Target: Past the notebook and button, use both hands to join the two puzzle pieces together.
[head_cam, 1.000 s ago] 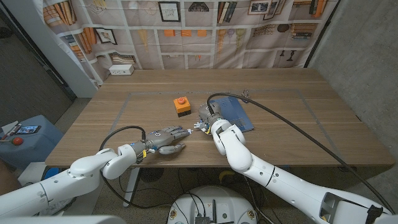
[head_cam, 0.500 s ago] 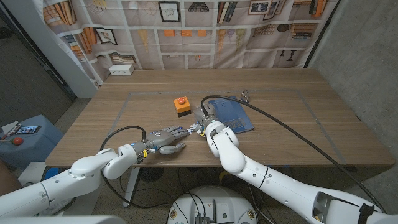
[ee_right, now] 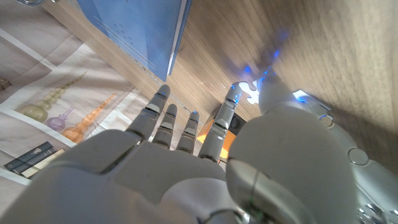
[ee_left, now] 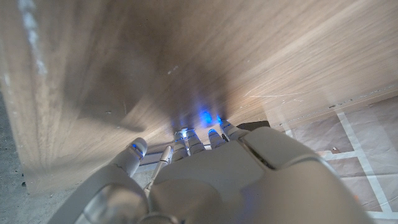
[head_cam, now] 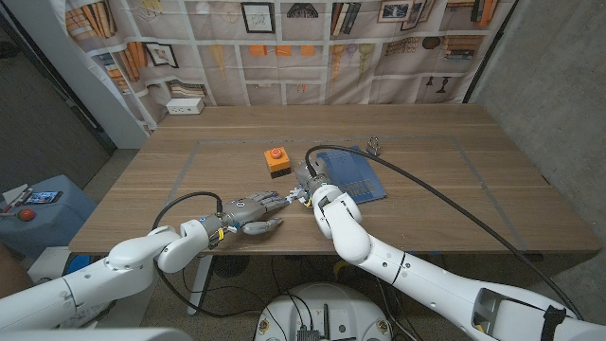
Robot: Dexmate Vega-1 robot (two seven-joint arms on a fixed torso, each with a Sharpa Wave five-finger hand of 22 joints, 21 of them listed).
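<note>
A small white puzzle piece is held in my right hand just above the wooden table, in front of the orange button box and left of the blue notebook. My left hand reaches towards it with fingers stretched out and thumb apart; its fingertips end just short of the piece. My right hand holds the piece from behind. In the right wrist view the hand has its fingers extended and its thumb tip lies at the white piece. A second piece cannot be made out.
The notebook and the orange box lie just beyond my right fingers. A small metal object sits behind the notebook. A white box stands at the far left edge. My left hand rests on bare wood.
My right arm shifted slightly left a second ago and has held still since. The left hand has not moved.
</note>
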